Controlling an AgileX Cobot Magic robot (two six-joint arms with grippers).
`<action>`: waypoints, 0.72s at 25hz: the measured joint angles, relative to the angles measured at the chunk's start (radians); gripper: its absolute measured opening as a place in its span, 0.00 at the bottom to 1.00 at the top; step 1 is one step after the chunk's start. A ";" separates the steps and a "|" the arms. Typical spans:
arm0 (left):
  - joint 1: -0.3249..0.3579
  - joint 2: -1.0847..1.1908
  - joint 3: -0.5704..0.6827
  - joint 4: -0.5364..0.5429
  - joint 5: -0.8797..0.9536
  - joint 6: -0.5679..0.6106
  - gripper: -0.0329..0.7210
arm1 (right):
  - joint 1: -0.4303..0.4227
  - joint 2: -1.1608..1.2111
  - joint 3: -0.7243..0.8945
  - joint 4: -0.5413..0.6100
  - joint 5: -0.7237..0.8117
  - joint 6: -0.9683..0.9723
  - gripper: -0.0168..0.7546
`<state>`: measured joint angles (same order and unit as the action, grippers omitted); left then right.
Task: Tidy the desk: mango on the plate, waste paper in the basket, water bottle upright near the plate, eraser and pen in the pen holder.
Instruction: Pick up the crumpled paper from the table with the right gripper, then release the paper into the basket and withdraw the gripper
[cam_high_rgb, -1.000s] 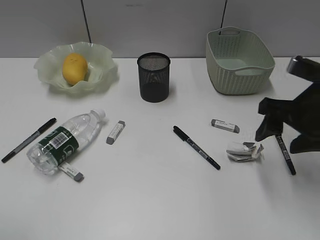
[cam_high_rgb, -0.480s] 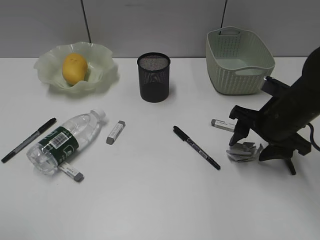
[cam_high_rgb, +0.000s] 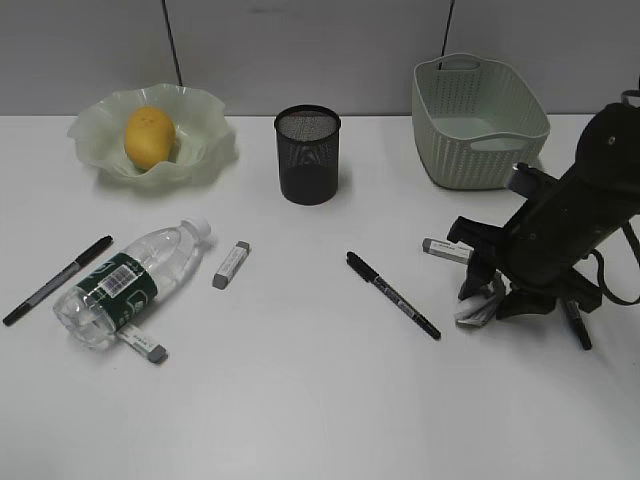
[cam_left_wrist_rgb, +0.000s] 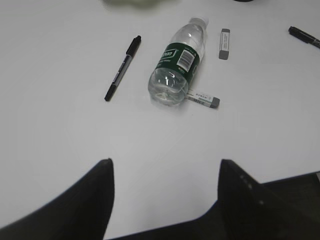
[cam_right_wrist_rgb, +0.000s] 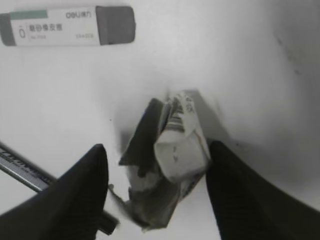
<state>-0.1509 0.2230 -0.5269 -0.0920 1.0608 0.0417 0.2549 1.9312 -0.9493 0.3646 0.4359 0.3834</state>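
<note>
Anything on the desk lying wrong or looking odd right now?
The water bottle lies on its side at the left, cap toward the plate, resting over one end of an eraser. No spill visible. Pens, erasers and waste paper are loose on the desk.

Plenty of bare surface was left along the front edge, so a pass there was blocked by nothing. The left side was more cluttered: the water bottle was laid on its side, with one eraser tucked against its base, another eraser just beside its cap and a pen close on its other side. A clear lane was seen between that cluster and the middle pen. On the right it got tight: the waste paper was flanked by both fingers of the right tool, with a third eraser just behind and a pen alongside. The pen holder and basket were stood well apart at the back.
</note>
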 joint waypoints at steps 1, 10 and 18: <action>0.000 0.000 0.000 0.000 0.000 0.000 0.69 | 0.000 0.000 0.000 0.000 0.000 0.000 0.49; 0.000 0.000 0.000 0.000 0.000 0.000 0.69 | 0.000 -0.018 -0.007 0.001 0.017 -0.056 0.17; 0.000 0.000 0.000 0.000 0.000 0.000 0.69 | 0.000 -0.144 -0.100 -0.032 0.076 -0.108 0.17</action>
<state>-0.1509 0.2230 -0.5269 -0.0920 1.0608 0.0417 0.2549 1.7869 -1.0497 0.3331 0.5116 0.2757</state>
